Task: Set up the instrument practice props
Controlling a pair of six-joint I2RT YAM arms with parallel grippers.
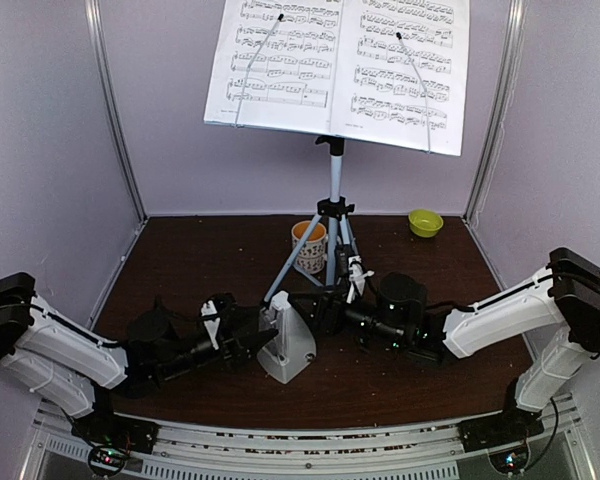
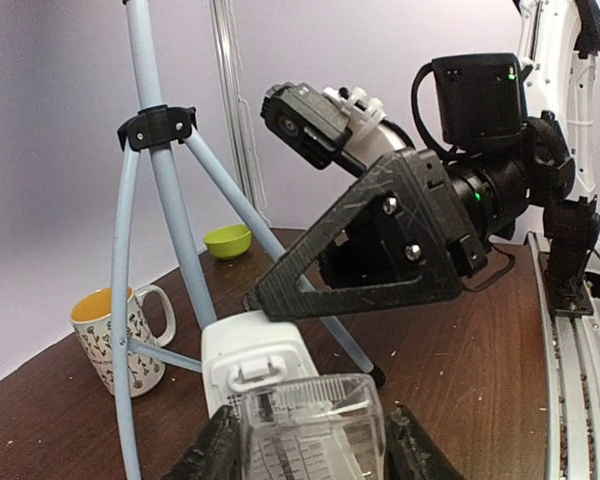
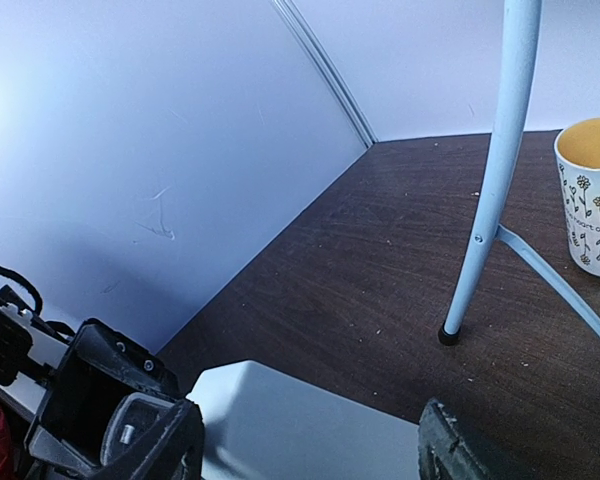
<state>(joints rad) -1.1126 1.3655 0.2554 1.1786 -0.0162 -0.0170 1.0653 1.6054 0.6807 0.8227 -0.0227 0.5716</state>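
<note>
Metronome (image 1: 286, 348) stands on the desk (image 1: 440, 280) by a leg of the stand (image 1: 334, 185), which carries the pages (image 1: 280, 60). Left tool (image 2: 315, 455) clasps the metronome's clear cover; right tool (image 3: 305, 445) straddles its white body, gripping or not I cannot tell

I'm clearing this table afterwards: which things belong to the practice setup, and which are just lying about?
Part of the job: music stand, sheet-music pages, metronome.
Just lying about: patterned mug, green bowl.
</note>
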